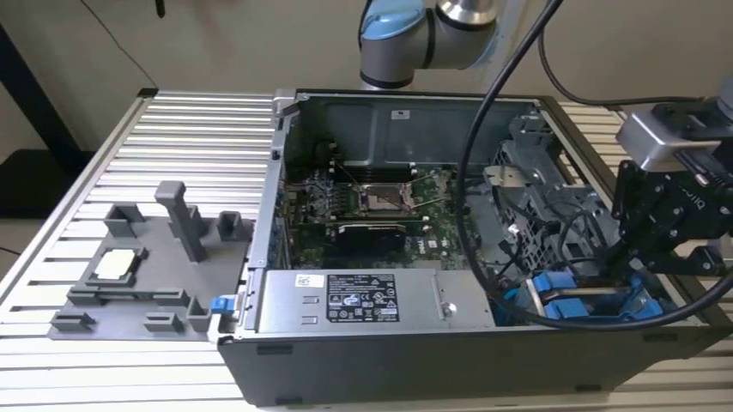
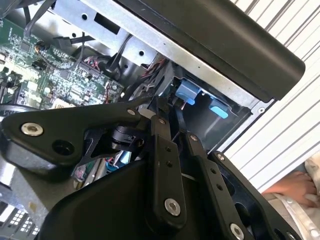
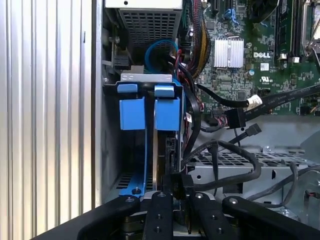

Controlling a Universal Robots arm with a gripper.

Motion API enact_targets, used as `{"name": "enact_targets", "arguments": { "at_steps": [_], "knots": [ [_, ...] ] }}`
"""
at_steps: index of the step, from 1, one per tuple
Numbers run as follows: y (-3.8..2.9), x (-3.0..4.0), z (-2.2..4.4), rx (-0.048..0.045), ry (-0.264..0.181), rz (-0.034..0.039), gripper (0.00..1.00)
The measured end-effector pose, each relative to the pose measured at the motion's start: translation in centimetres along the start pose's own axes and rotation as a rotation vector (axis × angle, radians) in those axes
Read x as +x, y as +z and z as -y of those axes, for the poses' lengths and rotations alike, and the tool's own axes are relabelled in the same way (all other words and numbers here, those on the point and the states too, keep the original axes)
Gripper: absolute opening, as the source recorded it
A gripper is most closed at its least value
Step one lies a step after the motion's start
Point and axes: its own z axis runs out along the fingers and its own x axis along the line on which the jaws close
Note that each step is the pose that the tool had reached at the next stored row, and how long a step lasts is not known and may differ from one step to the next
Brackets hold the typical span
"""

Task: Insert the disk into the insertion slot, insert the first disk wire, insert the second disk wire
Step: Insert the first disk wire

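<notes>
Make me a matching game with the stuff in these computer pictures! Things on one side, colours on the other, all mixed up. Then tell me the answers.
Things:
1. motherboard
2. disk, its plastic frame
3. parts stand
4. pincer

Colours and places:
A. black, reaching down into the drive corner
B. green
C. bright blue
D. grey, standing on the table at the exterior view's left

Pairs: 1-B, 2-C, 3-D, 4-A
</notes>
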Motion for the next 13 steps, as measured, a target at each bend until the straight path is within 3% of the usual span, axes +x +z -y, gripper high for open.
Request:
{"name": "enact_targets", "arguments": {
  "at_steps": [13],
  "knots": [
    [0.22, 0.18, 0.00, 0.0011, 0.001, -0.0001, 0.19]
  ]
}}
